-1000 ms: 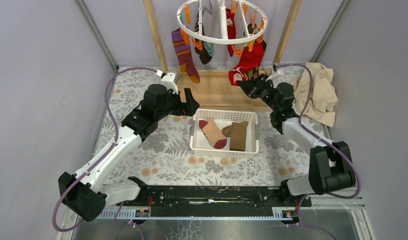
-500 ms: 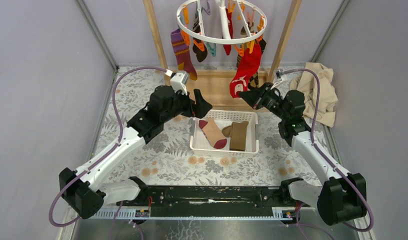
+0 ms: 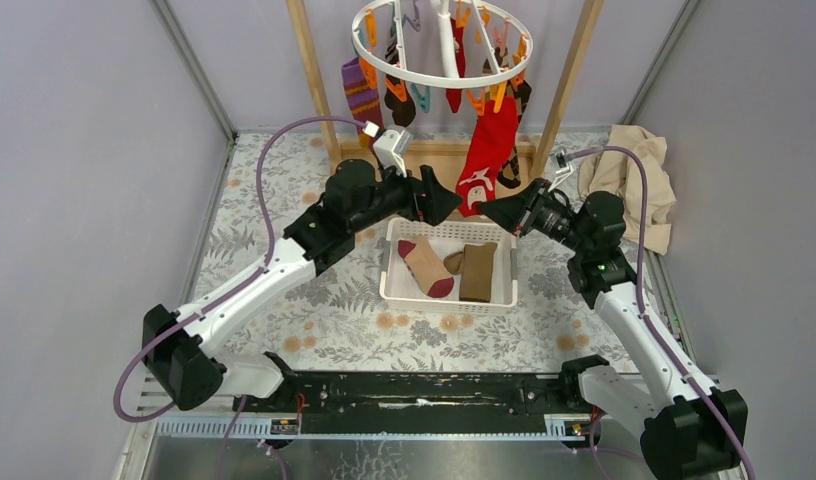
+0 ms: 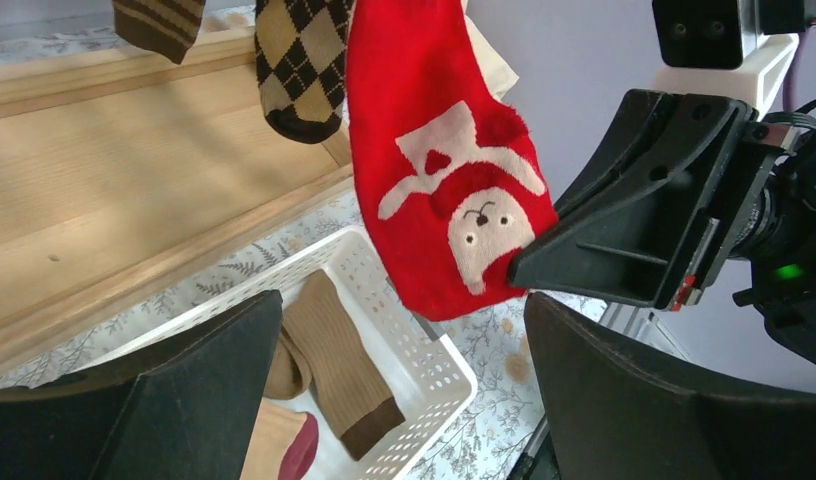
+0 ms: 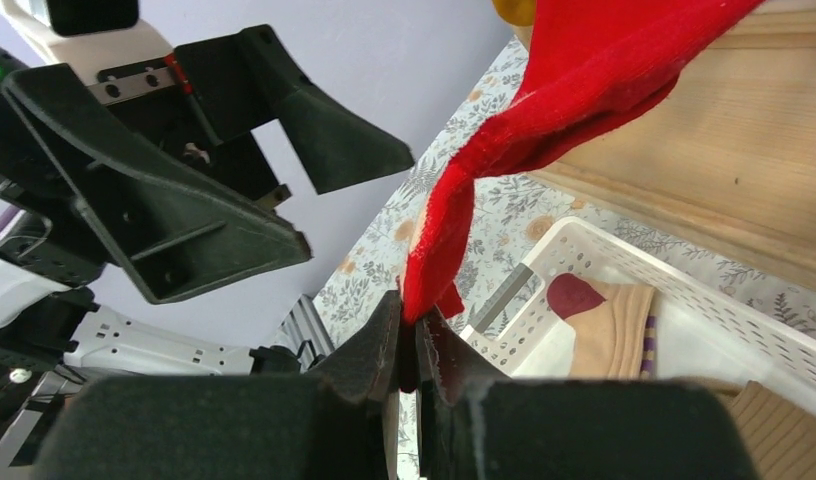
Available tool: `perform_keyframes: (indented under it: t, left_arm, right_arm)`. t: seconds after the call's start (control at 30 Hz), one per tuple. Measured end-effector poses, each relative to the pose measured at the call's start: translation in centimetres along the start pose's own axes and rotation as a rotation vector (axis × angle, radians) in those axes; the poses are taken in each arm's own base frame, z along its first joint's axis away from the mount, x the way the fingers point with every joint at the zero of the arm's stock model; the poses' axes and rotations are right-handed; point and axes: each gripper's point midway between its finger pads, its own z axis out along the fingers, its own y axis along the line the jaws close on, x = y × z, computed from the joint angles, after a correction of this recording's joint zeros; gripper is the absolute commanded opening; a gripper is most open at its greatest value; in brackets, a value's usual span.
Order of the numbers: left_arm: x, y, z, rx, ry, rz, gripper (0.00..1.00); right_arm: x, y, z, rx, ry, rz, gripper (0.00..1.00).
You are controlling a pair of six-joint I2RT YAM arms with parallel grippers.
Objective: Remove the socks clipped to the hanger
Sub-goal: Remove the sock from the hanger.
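A few socks [image 3: 429,265] already lie in the white basket [image 3: 444,301], but several more hang clipped to the hanger [image 3: 434,82] up in the wooden frame [image 3: 309,70], the red sock [image 3: 486,150] among them. The right gripper [image 5: 412,320] has its fingers pinched tight on that sock's toe just above the basket. The left gripper [image 3: 446,200] gapes wide beside it, holding nothing.

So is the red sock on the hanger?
On. The red sock hangs from an orange clip on the hanger; right fingers pinch its toe.
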Motion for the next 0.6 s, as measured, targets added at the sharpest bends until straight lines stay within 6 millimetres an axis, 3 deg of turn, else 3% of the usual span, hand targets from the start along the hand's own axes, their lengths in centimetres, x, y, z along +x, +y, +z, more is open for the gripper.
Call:
perform_keyframes:
  t: [0.23,0.6]
  left_arm:
    - [0.4,-0.3,2.2,0.041,-0.014,-0.033,0.99]
    - [1.0,-0.8,2.5,0.086,-0.021,-0.062,0.99]
  right_arm:
    - [0.3,0.5,-0.2,-0.017,0.018,0.034,0.07]
    - [0.3,1.1,0.5,-0.081,0.024,0.104,0.07]
